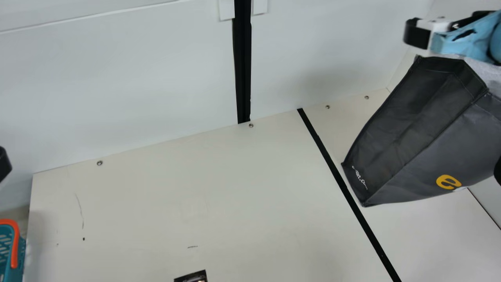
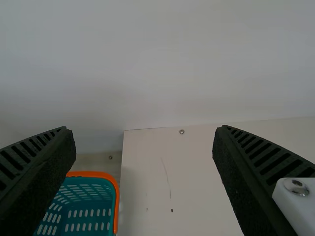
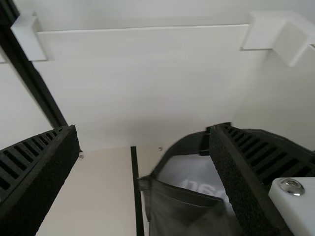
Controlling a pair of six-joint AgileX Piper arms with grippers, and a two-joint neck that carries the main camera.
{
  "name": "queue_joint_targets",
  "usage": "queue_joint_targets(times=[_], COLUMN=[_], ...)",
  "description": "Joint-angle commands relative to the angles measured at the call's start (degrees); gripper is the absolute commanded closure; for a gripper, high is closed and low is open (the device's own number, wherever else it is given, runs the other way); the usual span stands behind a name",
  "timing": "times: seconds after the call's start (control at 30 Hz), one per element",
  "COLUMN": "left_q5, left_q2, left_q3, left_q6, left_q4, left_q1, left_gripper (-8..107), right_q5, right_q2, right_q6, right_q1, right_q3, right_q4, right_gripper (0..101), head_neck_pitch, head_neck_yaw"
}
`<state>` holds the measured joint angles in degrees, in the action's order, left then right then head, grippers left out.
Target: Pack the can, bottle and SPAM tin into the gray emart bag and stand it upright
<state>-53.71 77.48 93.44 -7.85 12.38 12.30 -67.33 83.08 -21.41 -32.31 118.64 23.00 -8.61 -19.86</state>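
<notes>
Black ribbed fingers stood spread wide apart on the right gripper (image 1: 418, 34), up at the main view's right, with a light-blue part (image 1: 462, 41) just behind them. Right below hung the gray emart bag's open mouth: the gray emart bag (image 1: 422, 145) had its opening upward and its bottom down by the cream table (image 1: 195, 196). From the right wrist, I saw that mouth between the 2 fingers, its rim passing behind 1 of them; whether they touched, I couldn't tell. Pale lining with white lettering showed inside, and a yellow mark sat low on the outside.

Over on the other side, the left gripper (image 1: 4, 163) poked in at the main view's edge, well apart from the bag. Its wrist view had those 2 fingers wide open too, nothing pinched between them. Beside the table's left edge was a teal basket (image 2: 88, 211) with an orange rim.

Near the bottom of the main view, a dark printed item (image 1: 191, 277) lay partly cut off. A black stripe (image 1: 344, 188) crossed the table just beside the bag, and 4 screws dotted the table along the white wall (image 1: 117, 78).
</notes>
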Motion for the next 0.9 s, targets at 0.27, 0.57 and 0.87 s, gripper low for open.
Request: queue_joint_targets(times=[0.27,0.57,0.87], left_q5=[0.0,0.0,0.0], left_q2=[0.0,0.0,0.0], left_q3=[0.0,0.0,0.0], left_q6=[0.0,0.0,0.0], left_q4=[0.0,0.0,0.0], left_q1=[0.0,0.0,0.0], left_gripper=[9,9,9], right_q5=[1.5,1.7,2.7], right_q2=[-3.2,-5.8,-8.9], right_q6=[4.1,8.4,11.1], right_q1=[12.3,18.9,22.8], right_q3=[-6.8,-12.9,-19.8], right_q4=[-4.2,-5.6,-5.9], right_gripper=[6,6,6], head_neck_pitch=[-1.4,-1.4,-1.4], head_neck_yaw=[-0.1,-0.1,-0.1])
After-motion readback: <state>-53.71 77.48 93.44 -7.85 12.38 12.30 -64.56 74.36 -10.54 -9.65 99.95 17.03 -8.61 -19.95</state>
